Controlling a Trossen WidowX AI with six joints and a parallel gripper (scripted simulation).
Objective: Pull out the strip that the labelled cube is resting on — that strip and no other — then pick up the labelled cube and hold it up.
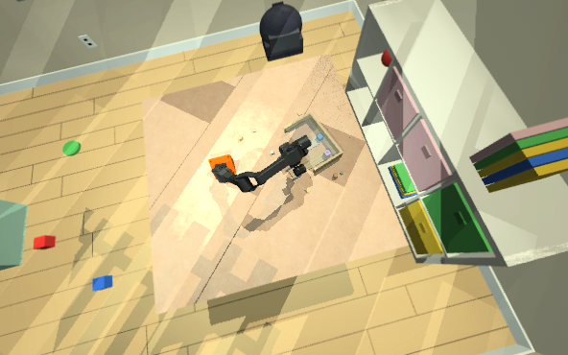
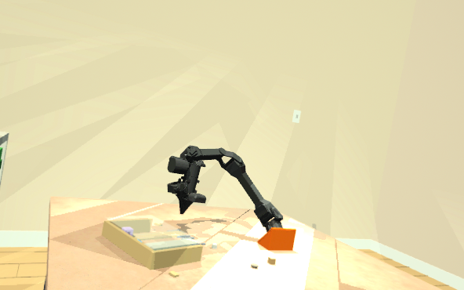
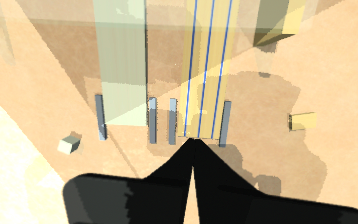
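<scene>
My gripper is shut and empty, pointing down above the table. In the wrist view its tips overlap the near end of the yellow strip with blue lines. A pale green strip lies to the left, parallel to it. Short grey rails flank the strip ends. A blue cube and a purple cube are inside the open-sided tray. No label can be read; the cubes are outside the wrist view.
A clear panel edge crosses the strips in the wrist view. Small blocks lie around the tray, including a pale one and a yellow one. An orange block is at the arm's base. A shelf unit stands beyond the tray.
</scene>
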